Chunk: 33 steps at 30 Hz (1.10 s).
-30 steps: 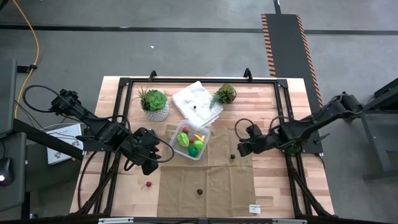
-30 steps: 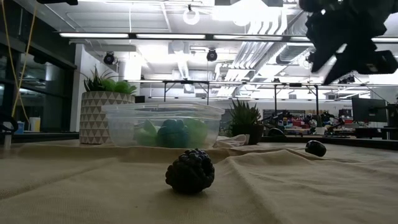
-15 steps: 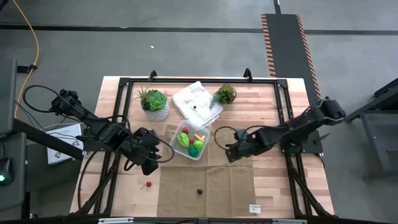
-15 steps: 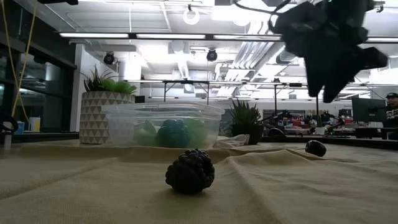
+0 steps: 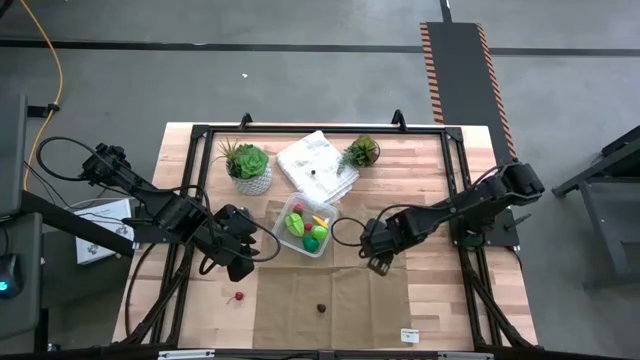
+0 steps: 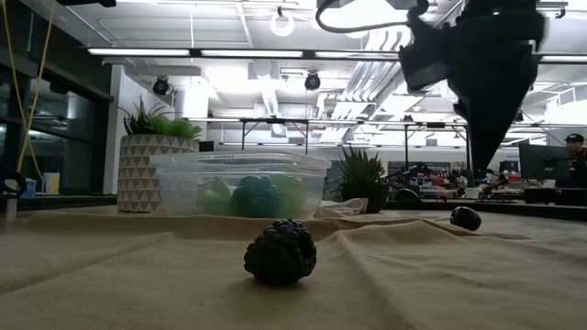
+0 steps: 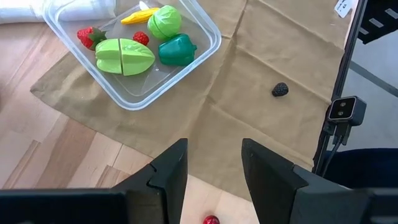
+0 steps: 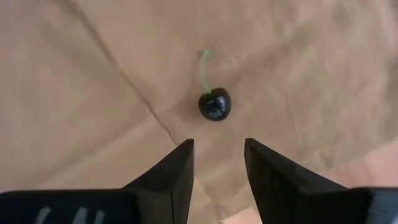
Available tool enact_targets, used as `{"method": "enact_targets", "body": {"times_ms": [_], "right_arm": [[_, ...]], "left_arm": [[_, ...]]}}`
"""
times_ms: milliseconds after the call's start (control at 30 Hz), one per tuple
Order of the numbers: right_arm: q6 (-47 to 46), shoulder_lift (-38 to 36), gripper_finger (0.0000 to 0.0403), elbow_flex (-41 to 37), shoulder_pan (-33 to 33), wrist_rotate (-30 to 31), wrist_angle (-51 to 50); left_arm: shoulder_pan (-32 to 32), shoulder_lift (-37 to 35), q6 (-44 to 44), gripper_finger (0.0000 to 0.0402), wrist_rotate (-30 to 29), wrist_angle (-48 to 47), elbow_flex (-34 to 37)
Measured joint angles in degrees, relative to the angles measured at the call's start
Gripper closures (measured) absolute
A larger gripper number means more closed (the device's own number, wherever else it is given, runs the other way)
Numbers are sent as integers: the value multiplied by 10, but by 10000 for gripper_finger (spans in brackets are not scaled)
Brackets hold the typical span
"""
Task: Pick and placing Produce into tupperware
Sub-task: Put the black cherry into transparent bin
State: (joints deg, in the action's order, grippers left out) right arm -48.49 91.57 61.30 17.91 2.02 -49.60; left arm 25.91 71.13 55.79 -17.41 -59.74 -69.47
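The clear tupperware point(image 5: 308, 226) point(image 7: 134, 46) stands on the tan cloth and holds green pieces, a red strawberry point(image 7: 88, 36) and a yellow piece. A dark cherry point(image 8: 214, 104) point(image 6: 465, 218) with a green stem lies on the cloth. My right gripper point(image 8: 217, 155) point(image 5: 378, 262) hangs above it, open and pointing down, and touches nothing. A dark bumpy berry point(image 5: 321, 308) point(image 6: 280, 252) lies nearer the near edge. A small red fruit point(image 5: 238, 297) point(image 7: 211, 220) rests on the bare wood. My left gripper point(image 7: 214, 168) point(image 5: 240, 262) waits open, left of the tupperware.
Two potted plants point(image 5: 248, 165) point(image 5: 361, 152) and a white wrinkled bag point(image 5: 318, 165) stand behind the tupperware toward the far edge. A black frame point(image 5: 200, 130) rims the table. The tan cloth point(image 5: 350, 295) is creased. A white tag point(image 5: 410, 335) lies near the near edge.
My right gripper has moved toward the table's left, then slightly toward the near edge, and tipped to point straight down over the dark cherry. The left arm and all the produce have stayed in place.
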Motion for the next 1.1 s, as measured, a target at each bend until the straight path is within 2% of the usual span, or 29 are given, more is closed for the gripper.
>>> {"method": "enact_targets", "body": {"times_ms": [300, 467, 867, 1100], "right_arm": [[254, 0, 269, 0, 0, -25, 9], [344, 0, 269, -1, -5, -25, 11], [370, 0, 256, -37, -42, -43, 97], [363, 0, 220, -42, -44, -56, 107]], "left_arm": [[0, 0, 2, 261, -1, 1, 0], [0, 0, 33, 261, -8, 1, 0], [0, 0, 63, 261, -17, 1, 0], [0, 0, 63, 261, -17, 1, 0]]}}
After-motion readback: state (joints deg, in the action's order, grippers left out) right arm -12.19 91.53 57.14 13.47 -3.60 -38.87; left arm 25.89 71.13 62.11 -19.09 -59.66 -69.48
